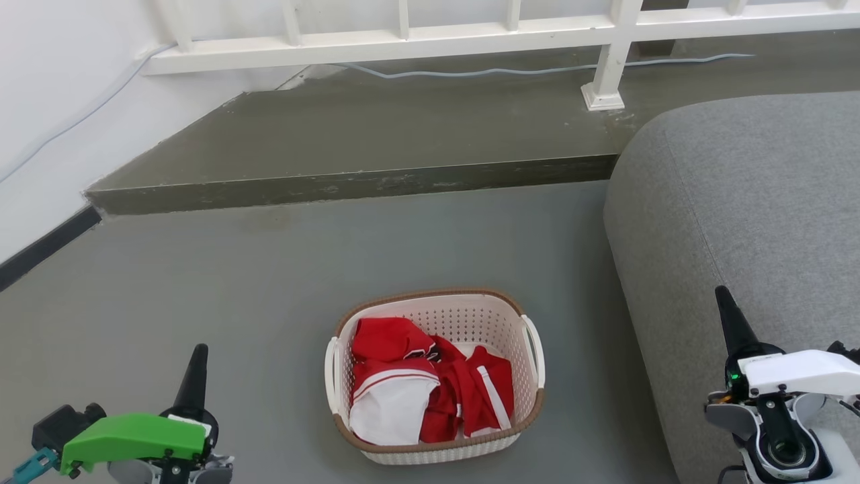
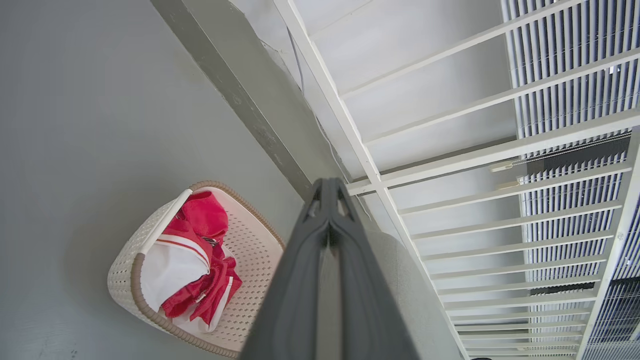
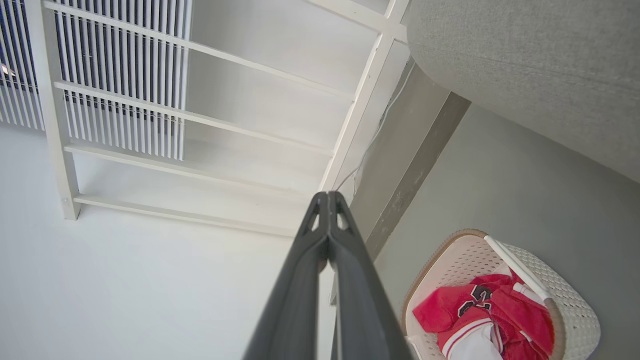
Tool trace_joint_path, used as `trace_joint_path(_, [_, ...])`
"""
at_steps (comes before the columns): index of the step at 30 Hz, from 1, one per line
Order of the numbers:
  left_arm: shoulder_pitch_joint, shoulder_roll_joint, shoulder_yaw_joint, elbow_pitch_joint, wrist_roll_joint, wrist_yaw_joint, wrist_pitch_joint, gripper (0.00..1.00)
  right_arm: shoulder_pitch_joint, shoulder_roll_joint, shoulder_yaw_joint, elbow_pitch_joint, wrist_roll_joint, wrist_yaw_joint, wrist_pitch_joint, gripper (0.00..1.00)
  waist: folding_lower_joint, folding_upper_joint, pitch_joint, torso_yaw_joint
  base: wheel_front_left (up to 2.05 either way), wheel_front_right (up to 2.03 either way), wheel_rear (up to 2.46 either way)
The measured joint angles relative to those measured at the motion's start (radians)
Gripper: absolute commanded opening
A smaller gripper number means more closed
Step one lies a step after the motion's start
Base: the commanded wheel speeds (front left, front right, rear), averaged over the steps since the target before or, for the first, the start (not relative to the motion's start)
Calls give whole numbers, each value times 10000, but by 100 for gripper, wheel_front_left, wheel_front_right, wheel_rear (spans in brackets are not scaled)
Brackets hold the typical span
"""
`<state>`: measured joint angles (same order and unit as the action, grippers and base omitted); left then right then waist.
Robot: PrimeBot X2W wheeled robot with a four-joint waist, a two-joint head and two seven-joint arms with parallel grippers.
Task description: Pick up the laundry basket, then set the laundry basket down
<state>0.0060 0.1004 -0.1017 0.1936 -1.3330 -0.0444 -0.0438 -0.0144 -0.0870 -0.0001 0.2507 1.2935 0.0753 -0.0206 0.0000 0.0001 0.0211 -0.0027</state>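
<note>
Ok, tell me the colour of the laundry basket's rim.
The rim of the laundry basket is brown with a woven look; the head view shows it best.

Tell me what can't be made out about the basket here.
Floor of the laundry basket: head view, covered by red and white clothes.
One corner: left wrist view, behind the shut left gripper.
Its lower part: right wrist view, cut by the bottom edge.
</note>
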Motion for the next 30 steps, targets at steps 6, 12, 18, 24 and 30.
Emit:
trace_joint_path(6, [-85, 2, 155, 151, -844, -174, 182, 0, -71, 19, -180, 50, 794, 121, 192, 0, 0, 0, -43, 6, 0, 0, 0])
trace_joint_path(12, [-150, 2, 362, 263, -1626, -314, 347, 0, -206, 42, -330, 94, 1630, 215, 389, 0, 0, 0, -84, 12, 0, 0, 0])
trace_joint_path(18, [-275, 2, 543, 360, -2395, -449, 522, 0, -232, 67, -514, 140, 2468, 301, 562, 0, 0, 0, -126, 17, 0, 0, 0])
trace_joint_path(24, [-369, 2, 725, 518, -3216, -623, 654, 0, -310, 77, -663, 163, 3262, 389, 757, 0, 0, 0, -167, 23, 0, 0, 0])
trace_joint_path(30, [-384, 2, 792, 566, -3480, -700, 708, 0, -400, 82, -740, 186, 3567, 391, 802, 0, 0, 0, -177, 25, 0, 0, 0])
